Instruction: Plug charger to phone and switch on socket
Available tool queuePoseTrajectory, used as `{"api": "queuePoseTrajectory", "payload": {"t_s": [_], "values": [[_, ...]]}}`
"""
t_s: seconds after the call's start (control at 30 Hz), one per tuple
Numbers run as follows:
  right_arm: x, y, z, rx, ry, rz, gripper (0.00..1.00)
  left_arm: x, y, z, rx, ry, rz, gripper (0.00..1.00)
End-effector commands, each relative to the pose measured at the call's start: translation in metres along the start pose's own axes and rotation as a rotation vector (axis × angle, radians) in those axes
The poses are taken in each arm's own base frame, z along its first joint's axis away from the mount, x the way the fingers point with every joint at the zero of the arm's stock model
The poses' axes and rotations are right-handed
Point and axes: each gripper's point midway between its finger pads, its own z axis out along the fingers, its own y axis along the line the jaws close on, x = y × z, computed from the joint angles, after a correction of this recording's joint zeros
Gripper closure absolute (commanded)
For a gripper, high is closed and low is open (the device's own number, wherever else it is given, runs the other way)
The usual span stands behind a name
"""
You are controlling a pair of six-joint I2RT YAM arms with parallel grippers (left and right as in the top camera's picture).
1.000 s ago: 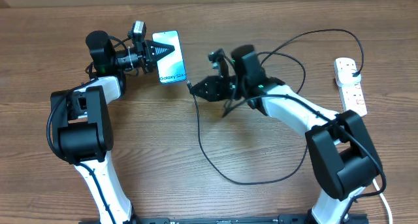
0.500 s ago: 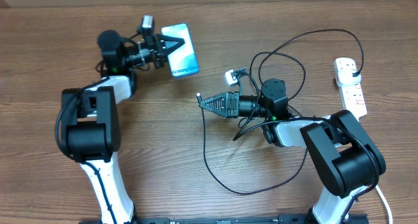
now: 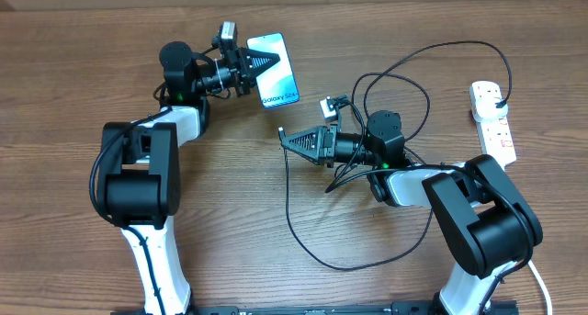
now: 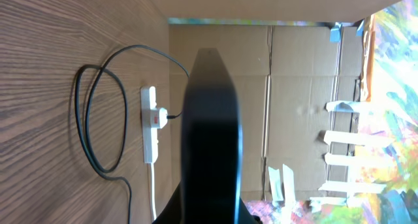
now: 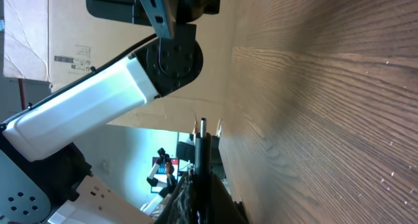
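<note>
my left claw (image 3: 260, 69) is clamped on the phone (image 3: 279, 70), gripping it by its left side. the light-blue screen faces up, toward the far middle of the surface (image 3: 230, 196). from my left wrist the phone shows only as a dark, edge-on slab between my fingers. my right claw (image 3: 287, 139) is closed on the connector tip (image 5: 203, 139) of the charger (image 3: 303, 244). the tip points to the far side, and sits below the phone and apart from it. the thin black cable loops across the surface and runs to its plug (image 3: 497, 102), which is seated in the socket (image 3: 491, 122) at the right edge.
</note>
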Motion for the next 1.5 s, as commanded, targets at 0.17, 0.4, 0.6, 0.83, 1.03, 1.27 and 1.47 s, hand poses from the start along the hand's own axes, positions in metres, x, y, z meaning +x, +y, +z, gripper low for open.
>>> {"api": "queuePoseTrajectory", "payload": {"t_s": [0.17,0.4,0.6,0.83,1.03,1.27,1.47], "values": [[-0.01,0.009,-0.001,-0.022,-0.057,-0.004,0.96,0.015,-0.012,0.0,0.008,0.087,0.019,0.95],[-0.015,0.009,-0.003,-0.019,-0.082,0.022,0.96,0.023,-0.011,0.001,0.006,0.134,0.02,0.96],[-0.016,0.013,-0.003,-0.034,-0.085,0.04,0.96,0.026,-0.011,0.002,0.005,0.146,0.032,0.96],[-0.016,0.016,-0.003,-0.045,-0.085,0.046,0.96,0.026,-0.003,0.003,-0.01,0.147,0.004,0.96],[-0.017,0.015,-0.003,-0.042,-0.088,0.049,0.96,0.029,-0.002,0.008,-0.011,0.154,0.008,0.96],[-0.017,0.015,-0.004,-0.042,-0.091,0.064,0.96,0.032,-0.002,0.014,-0.011,0.158,0.011,0.96],[-0.016,0.015,-0.003,-0.044,-0.085,0.064,0.96,0.031,-0.002,0.014,-0.011,0.153,0.013,0.96]]}}
